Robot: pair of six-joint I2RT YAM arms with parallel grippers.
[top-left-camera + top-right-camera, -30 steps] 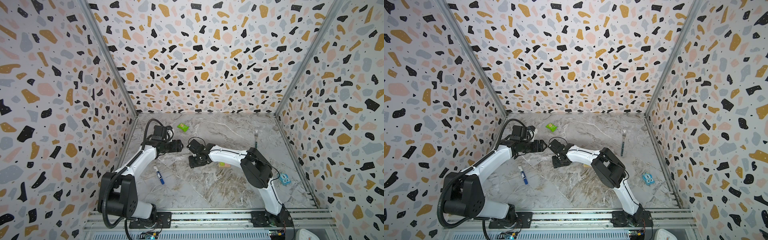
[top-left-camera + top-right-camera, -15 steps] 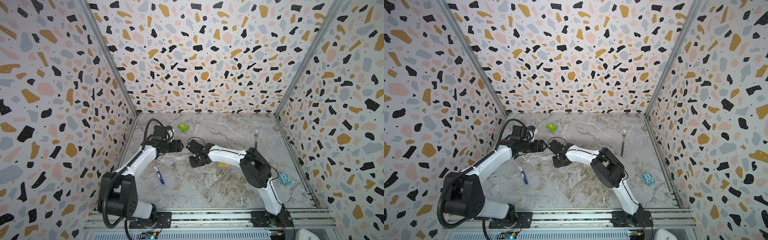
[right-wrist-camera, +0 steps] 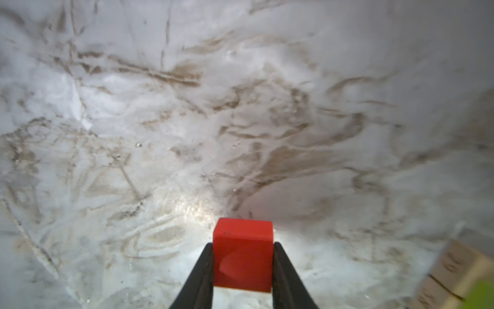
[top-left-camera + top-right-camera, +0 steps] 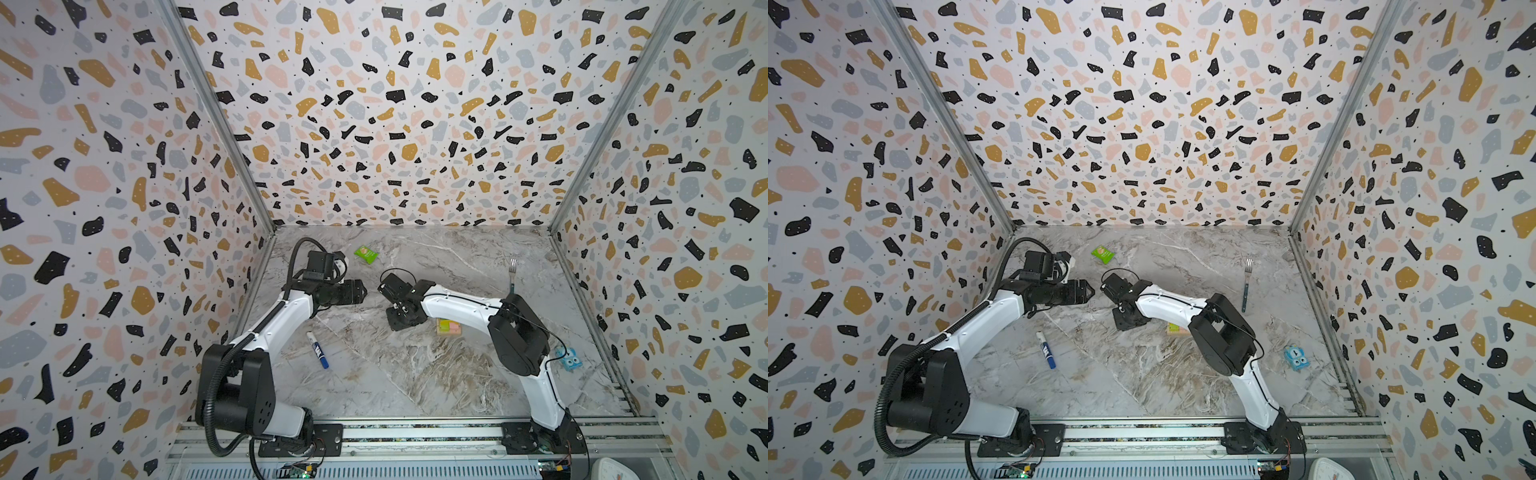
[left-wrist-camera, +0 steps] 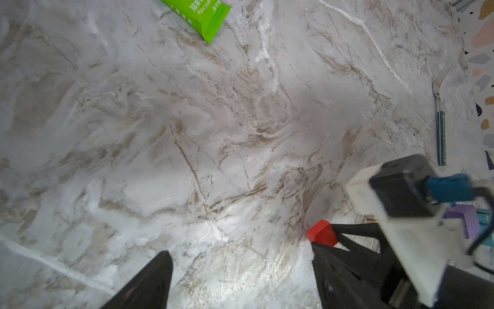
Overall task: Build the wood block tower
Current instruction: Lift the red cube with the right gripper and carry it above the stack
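Plainly, the red cube sat pinched between the two black fingers of the right claw, low over the counter. Whether it touched the marble could not be told. Being a cube, it had no long axis to mind, and the fingers pressed on two opposite faces. The tower, a low stack showing tan, pink and lime, stood just beside that claw, on the side toward the right arm's own forearm and close under it. The right wrist view caught only its tan corner and a bit of lime at the edge. So the coming move looked like a lift and a short carry back toward the arm, high enough to clear the stack before setting down. The right claw was by far the nearer to the tower. The left claw hung spread and empty, near the cube but not touching it, on the side away from the tower.
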